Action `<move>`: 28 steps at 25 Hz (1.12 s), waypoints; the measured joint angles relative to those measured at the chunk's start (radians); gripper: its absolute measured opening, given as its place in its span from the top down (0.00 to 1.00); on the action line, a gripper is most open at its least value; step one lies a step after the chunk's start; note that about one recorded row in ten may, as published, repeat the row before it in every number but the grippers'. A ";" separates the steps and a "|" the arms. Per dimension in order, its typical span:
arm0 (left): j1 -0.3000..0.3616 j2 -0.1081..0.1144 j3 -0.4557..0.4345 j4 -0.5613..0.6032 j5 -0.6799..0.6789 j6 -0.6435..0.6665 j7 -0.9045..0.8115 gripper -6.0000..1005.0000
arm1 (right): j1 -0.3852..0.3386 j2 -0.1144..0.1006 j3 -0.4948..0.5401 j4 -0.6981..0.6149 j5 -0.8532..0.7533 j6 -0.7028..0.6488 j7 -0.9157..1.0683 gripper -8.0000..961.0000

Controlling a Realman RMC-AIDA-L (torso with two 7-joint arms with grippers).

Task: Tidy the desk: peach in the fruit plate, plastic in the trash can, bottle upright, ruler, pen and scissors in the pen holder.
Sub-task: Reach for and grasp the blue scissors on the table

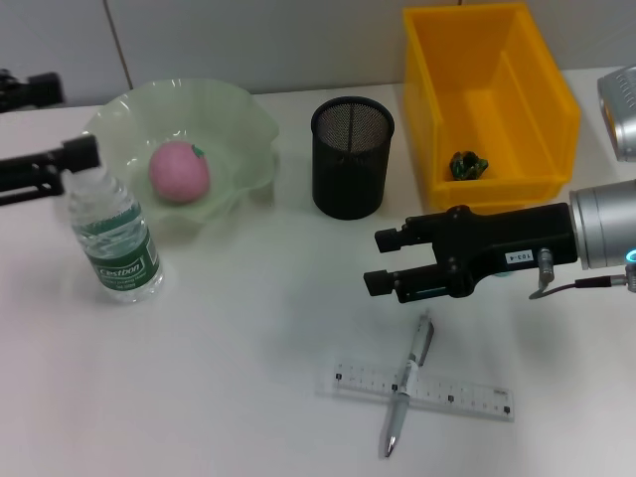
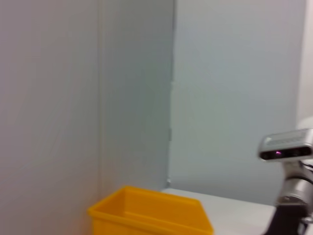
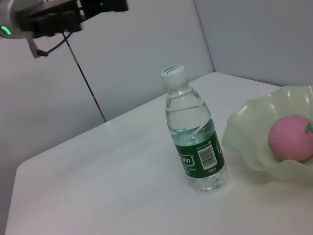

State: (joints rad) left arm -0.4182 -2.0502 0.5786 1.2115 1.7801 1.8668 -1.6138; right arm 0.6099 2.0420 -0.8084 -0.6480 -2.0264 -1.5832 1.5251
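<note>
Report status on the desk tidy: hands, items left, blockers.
Right hand open, empty, above pen lying across ruler. Left hand by upright bottle. Peach in plate; pen holder unblocked.

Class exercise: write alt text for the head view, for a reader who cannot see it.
The right gripper, fingers open, hovers above a pen lying across a clear ruler on a white desk. Behind stand an empty mesh pen holder, an upright water bottle, a peach in a green fruit plate, and a yellow bin holding crumpled plastic.
</note>
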 joint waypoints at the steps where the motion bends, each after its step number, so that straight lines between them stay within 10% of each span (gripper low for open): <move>1: 0.001 -0.005 0.012 0.013 0.000 0.007 -0.007 0.21 | 0.001 0.000 0.000 0.000 0.000 0.000 0.001 0.26; 22: 0.033 -0.020 0.370 -0.117 -0.005 -0.120 0.036 0.21 | 0.007 -0.003 0.000 -0.012 -0.001 0.006 0.006 0.26; 28: 0.027 -0.021 0.409 -0.363 -0.007 -0.213 0.258 0.21 | 0.014 -0.013 -0.005 -0.012 -0.004 0.006 0.017 0.26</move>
State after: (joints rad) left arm -0.3912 -2.0709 0.9874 0.8481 1.7729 1.6539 -1.3556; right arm 0.6239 2.0290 -0.8134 -0.6596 -2.0304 -1.5768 1.5417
